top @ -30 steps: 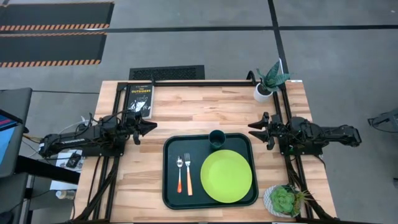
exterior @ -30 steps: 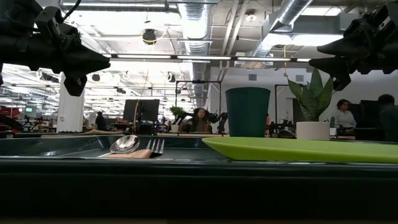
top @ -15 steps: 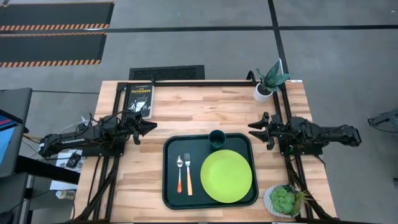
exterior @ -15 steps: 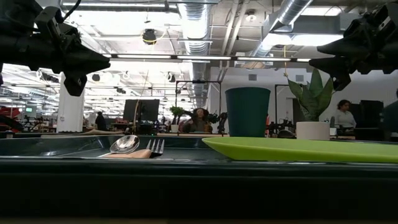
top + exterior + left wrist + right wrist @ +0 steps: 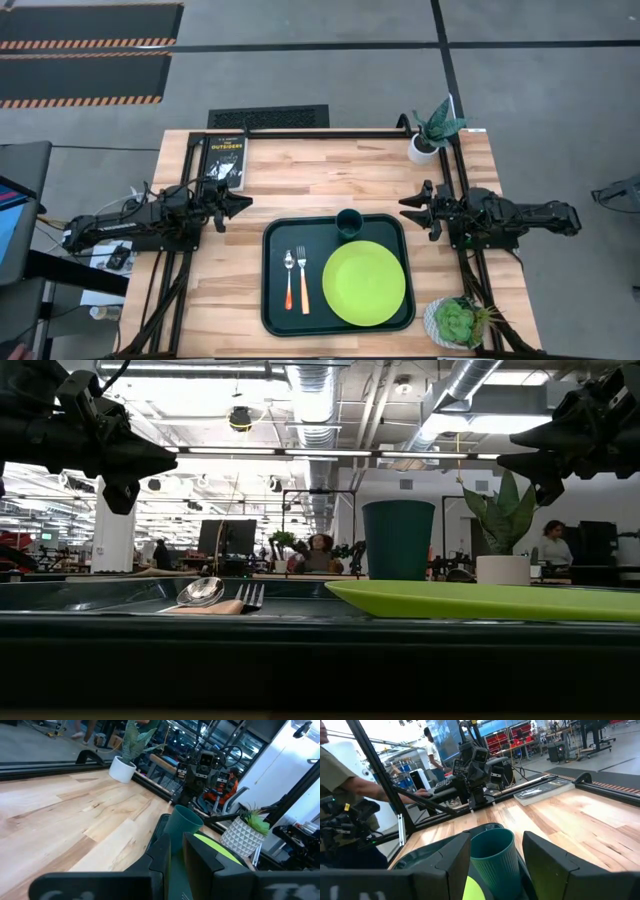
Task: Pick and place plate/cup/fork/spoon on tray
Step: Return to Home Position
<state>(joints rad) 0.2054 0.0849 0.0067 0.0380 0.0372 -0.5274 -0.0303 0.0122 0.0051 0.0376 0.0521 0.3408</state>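
While both of my arms are hovering clear of the table, I am listing the setting from front to back.

Tray (image 5: 272,300): lying at the table's front middle, carrying all four items.
Plate (image 5: 364,283): sitting flat on the tray's right half.
Spoon (image 5: 288,279) and fork (image 5: 302,278): lying side by side on the tray's left half, spoon outermost, handles pointing to the front edge.
Cup (image 5: 349,223): standing upright at the tray's back rim, just behind the plate.
Left gripper (image 5: 240,205): hanging over bare wood left of the tray, fingers almost closed, gripping nothing.
Right gripper (image 5: 408,207): hanging right of the tray, fingers parted, gripping nothing.
Book (image 5: 226,158): lying at the back left.
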